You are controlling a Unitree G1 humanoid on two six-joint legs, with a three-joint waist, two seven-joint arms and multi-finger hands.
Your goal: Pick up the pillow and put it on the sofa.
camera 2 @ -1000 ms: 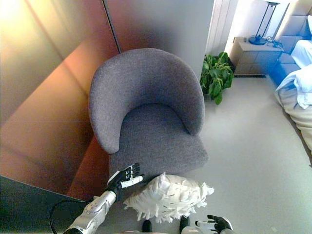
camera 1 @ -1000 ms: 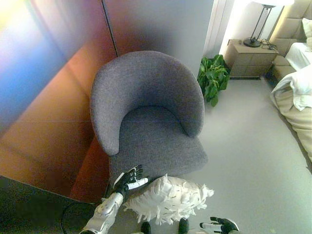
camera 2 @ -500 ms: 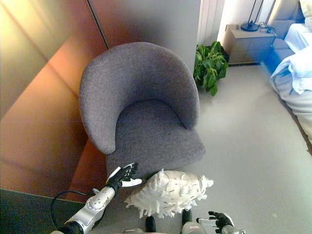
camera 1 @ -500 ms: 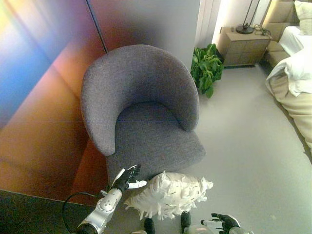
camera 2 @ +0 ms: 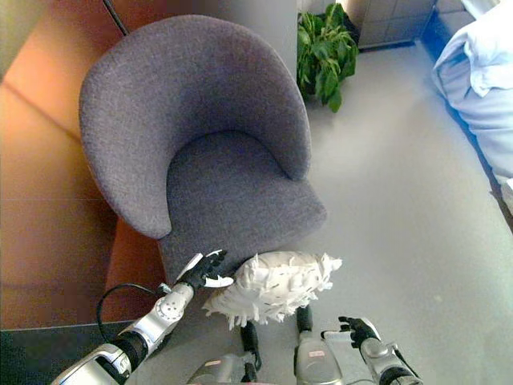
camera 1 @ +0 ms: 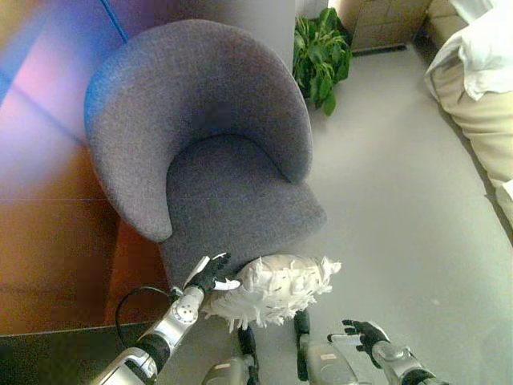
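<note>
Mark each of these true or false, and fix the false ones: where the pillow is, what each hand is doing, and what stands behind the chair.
1. The white fringed pillow lies on the floor in front of the grey armchair. True.
2. The pillow rests on the armchair's seat. False: the seat is bare; the pillow is below its front edge.
3. The left hand is at the pillow's left end, fingers straight. True.
4. The right hand grips the pillow. False: it is low on the right, apart from the pillow, holding nothing.
5. A green plant stands behind the armchair on the right. True.
</note>
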